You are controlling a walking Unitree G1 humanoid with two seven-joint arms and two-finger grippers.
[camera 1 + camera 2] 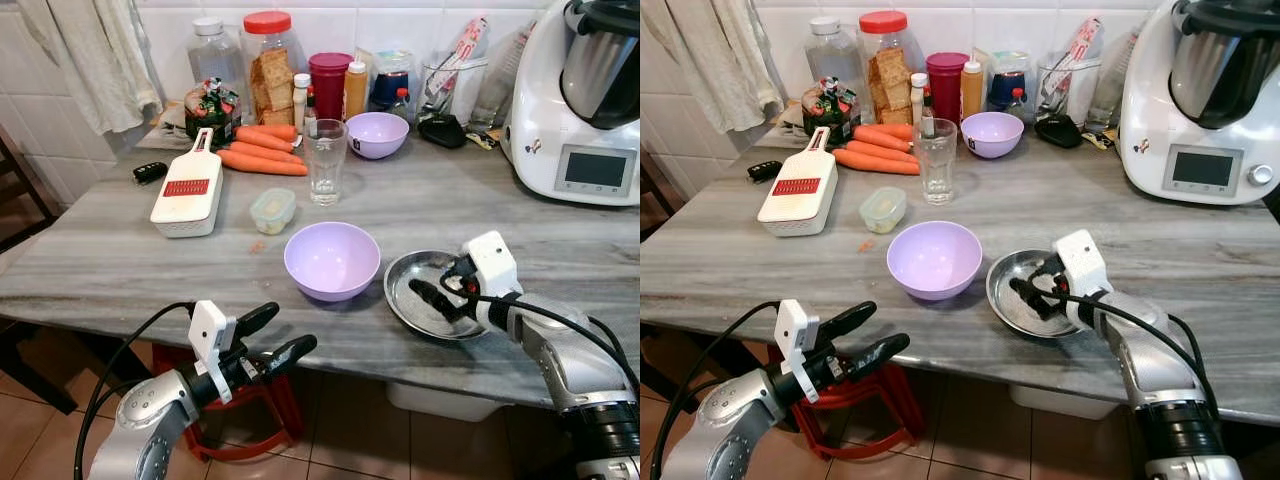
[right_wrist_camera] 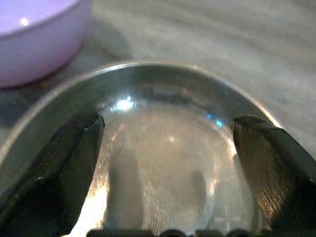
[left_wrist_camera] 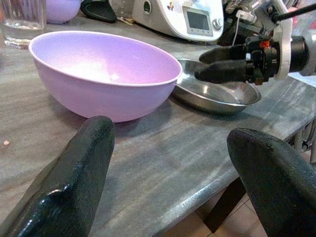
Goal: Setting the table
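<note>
- Lilac plastic bowl (image 1: 332, 260) sits upright near the front edge of the grey marbled worktop (image 1: 120, 260), the landmark for everything here.
- Just to the bowl's right lies a shallow steel dish (image 1: 420, 300), rim close to the bowl's; whether they touch cannot be told.
- Right gripper (image 1: 432, 297) hovers over the steel dish, jaws spread wide above its hollow, holding nothing.
- Left gripper (image 1: 277, 335) hangs off the worktop's front edge, in front and left of the bowl, jaws parted and empty.
- Behind the bowl stand a clear glass (image 1: 325, 160) and a small lidded tub (image 1: 272, 210); further back, a second lilac bowl (image 1: 376, 134) and carrots (image 1: 260, 150).
- White grater (image 1: 188, 188) lies back-left of the bowl.
</note>
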